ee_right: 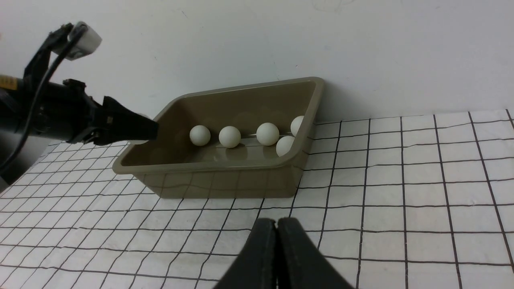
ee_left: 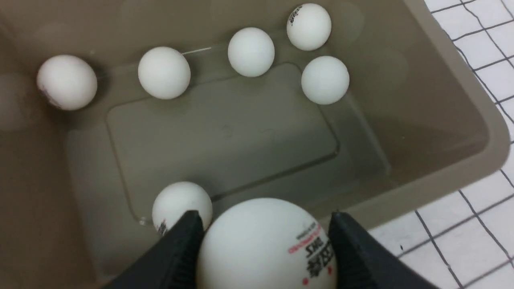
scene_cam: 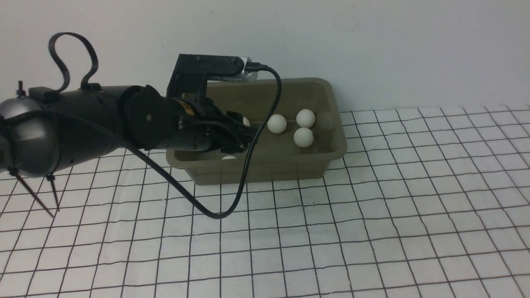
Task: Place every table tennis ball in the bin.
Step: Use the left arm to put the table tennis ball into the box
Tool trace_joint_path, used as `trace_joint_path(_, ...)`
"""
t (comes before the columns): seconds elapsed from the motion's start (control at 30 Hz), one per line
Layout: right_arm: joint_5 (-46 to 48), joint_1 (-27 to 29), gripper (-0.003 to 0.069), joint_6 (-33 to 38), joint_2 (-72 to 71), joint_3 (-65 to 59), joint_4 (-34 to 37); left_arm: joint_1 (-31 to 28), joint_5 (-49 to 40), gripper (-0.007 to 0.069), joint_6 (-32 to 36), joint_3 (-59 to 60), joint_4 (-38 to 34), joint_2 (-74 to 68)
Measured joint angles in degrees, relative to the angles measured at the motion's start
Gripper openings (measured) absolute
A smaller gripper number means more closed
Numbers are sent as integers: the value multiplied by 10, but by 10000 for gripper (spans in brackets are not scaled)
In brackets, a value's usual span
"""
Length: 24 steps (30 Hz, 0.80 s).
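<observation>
Table tennis balls [ee_left: 251, 51], six already in the bin [ee_left: 461, 120], awaited the seventh ball [ee_left: 265, 245], gripped by the left tool [ee_left: 265, 241] at lower frame; right tool [ee_right: 277, 249] clenched empty.

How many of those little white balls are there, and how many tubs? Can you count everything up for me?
White balls lying in the bin: 6
White ball held in the left end effector: 1
Olive-grey bins: 1
Total: 8 things, 7 of them balls

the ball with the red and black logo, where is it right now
In the left wrist view, that ball sits between the left claw's fingers, held over the bin's near edge, beside a loose ball on the bin floor.
</observation>
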<state>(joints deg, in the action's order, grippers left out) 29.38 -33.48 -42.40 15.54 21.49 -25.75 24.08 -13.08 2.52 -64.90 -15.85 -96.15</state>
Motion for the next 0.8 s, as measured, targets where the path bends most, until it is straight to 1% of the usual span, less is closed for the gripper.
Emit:
trace_joint_path(0.23,0,0,-17,0,0,0,0,0,3,349,24,-59,0,-47)
trace_joint_path(0.33,0,0,-17,0,0,0,0,0,5,349,58,-73,0,-61)
trace_joint_path(0.4,0,0,-17,0,0,0,0,0,15,349,96,-79,-1,-71)
trace_joint_path(0.47,0,0,-17,0,0,0,0,0,17,349,114,-80,-1,-76)
trace_joint_path(0.5,0,0,-17,0,0,0,0,0,24,352,143,-80,-1,-85)
trace_joint_path(0.57,0,0,-17,0,0,0,0,0,33,366,165,-80,-1,-94)
trace_joint_path(0.63,0,0,-17,0,0,0,0,0,41,384,173,-80,-1,-100)
trace_joint_path(0.67,0,0,-17,0,0,0,0,0,52,436,178,-80,-1,-111)
trace_joint_path(0.73,0,0,-17,0,0,0,0,0,60,472,179,-80,-1,-116)
trace_joint_path(0.8,0,0,-17,0,0,0,0,0,76,540,178,-81,-2,-130)
